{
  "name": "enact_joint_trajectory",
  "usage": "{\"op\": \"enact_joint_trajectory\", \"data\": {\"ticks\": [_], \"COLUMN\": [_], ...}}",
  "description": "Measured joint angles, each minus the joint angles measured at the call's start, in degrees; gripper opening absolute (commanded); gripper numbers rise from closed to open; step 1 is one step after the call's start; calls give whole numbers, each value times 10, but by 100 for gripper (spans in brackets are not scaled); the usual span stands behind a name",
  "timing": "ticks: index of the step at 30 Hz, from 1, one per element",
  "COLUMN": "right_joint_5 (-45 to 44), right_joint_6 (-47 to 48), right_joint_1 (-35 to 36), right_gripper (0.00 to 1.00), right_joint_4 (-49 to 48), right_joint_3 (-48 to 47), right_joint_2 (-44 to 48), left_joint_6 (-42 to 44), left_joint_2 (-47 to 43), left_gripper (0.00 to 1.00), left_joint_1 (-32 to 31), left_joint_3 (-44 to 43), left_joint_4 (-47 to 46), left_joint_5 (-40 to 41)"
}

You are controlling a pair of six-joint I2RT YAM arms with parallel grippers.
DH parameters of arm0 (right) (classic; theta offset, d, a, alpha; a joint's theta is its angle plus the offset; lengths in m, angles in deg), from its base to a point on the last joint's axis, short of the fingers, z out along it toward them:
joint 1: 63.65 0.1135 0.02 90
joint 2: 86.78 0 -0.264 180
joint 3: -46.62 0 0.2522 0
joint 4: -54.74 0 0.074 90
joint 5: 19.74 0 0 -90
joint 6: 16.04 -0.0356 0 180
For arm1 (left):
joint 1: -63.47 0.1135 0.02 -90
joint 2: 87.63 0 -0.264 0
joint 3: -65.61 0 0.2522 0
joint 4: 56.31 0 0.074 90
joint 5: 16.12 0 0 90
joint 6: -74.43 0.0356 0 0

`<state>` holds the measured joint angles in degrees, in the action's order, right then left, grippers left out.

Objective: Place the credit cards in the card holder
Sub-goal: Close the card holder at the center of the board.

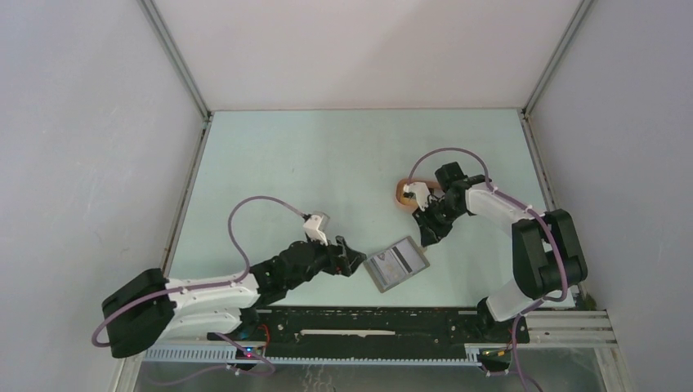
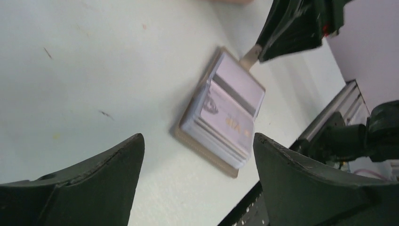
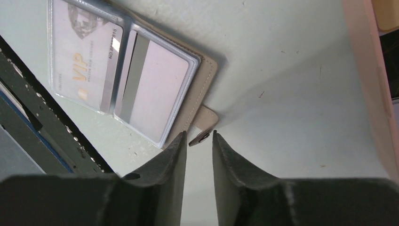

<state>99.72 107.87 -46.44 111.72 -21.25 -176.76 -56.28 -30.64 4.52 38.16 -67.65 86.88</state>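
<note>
The card holder (image 1: 396, 263) lies open on the table, with light cards inside clear sleeves, one printed VIP (image 3: 87, 70). My left gripper (image 1: 353, 260) is open and empty, low over the table just left of the holder (image 2: 226, 117). My right gripper (image 1: 426, 239) sits at the holder's far right corner. Its jaws are narrowed around the holder's beige clasp tab (image 3: 202, 134), which lies lifted between the fingertips and seems to touch both. An orange-yellow card (image 3: 388, 14) shows in the peach tray (image 3: 369, 70). A light card with a dark grey stripe shows in the holder.
The peach oval tray (image 1: 404, 194) stands behind the right gripper. The black rail (image 1: 368, 322) with the arm bases runs along the near table edge, close to the holder. White walls enclose the table on three sides.
</note>
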Motion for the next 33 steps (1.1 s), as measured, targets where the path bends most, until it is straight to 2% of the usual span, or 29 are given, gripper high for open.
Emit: {"op": "enact_joint_trajectory", "data": {"ticks": [4,5,10,15,17,20,24,31,33], "right_joint_5": [-7,-7,-4,1,9,35,89,146,146], "right_joint_6": [-8,-10,-16,-20,-20,-17,2,58,76], "right_joint_1": [2,2,2,-8,-13,-15,1,124,156], "right_gripper": [1,0,0,0,0,0,0,0,4], "right_joint_4": [-3,-2,-5,-11,-12,-12,-1,61,78], "right_joint_3": [-2,-4,-12,-16,-25,-49,-69,-70,-70], "right_joint_2": [-1,-1,5,54,76,92,92,74,50], "left_joint_6": [-25,-31,-49,-48,-48,-48,-49,-54,-54], "left_joint_2": [53,64,102,130,136,146,145,84,59], "left_gripper": [84,83,82,81,78,67,65,65,66], "left_joint_1": [0,0,0,2,7,15,29,48,52], "left_joint_3": [5,5,5,4,3,1,1,2,2], "left_joint_4": [-19,-23,-40,-43,-43,-43,-42,-27,-16], "left_joint_5": [-33,-42,-62,-71,-74,-78,-83,-71,-69]}}
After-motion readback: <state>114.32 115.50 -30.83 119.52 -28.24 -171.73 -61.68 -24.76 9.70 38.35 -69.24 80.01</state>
